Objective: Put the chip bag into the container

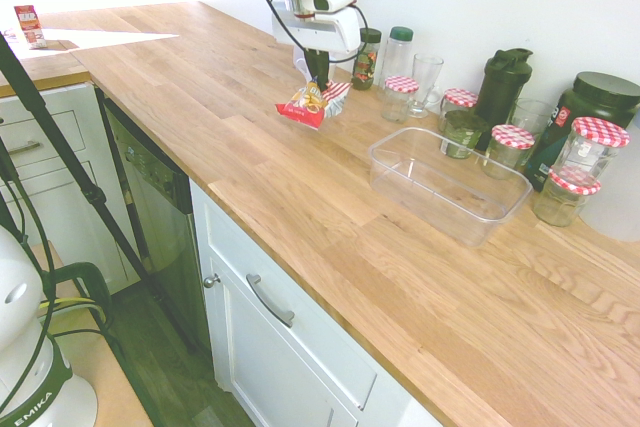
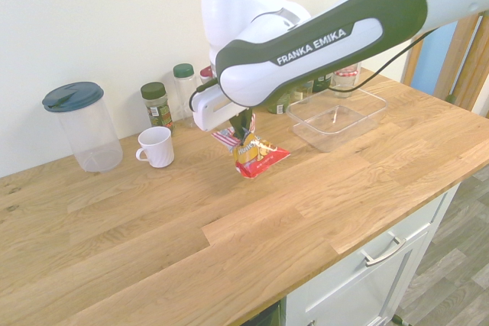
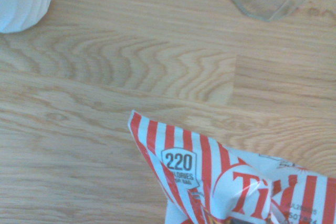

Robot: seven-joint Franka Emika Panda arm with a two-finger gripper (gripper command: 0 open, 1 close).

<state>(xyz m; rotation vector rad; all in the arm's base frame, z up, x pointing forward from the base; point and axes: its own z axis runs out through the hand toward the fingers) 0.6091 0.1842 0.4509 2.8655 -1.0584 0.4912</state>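
Note:
The chip bag (image 1: 308, 105) is a small red packet with a yellow picture and a red-and-white striped end. It hangs crumpled under my gripper (image 1: 318, 79), whose fingers are shut on its upper end. The second exterior view shows the chip bag (image 2: 258, 158) with its lower red end at or just above the wood; I cannot tell if it touches. In the wrist view the striped end of the chip bag (image 3: 210, 177) fills the lower part. The container (image 1: 400, 179), a clear low tub, stands empty on the counter to the right, also seen as the container (image 2: 307, 123) behind the arm.
A white mug (image 2: 157, 146) and a clear canister with a blue lid (image 2: 80, 124) stand near the wall. Spice jars (image 1: 367, 57), a drinking glass (image 1: 424, 82), a dark shaker bottle (image 1: 503, 85) and red-checked-lid jars (image 1: 598, 143) crowd behind the container. The counter's front edge runs close by.

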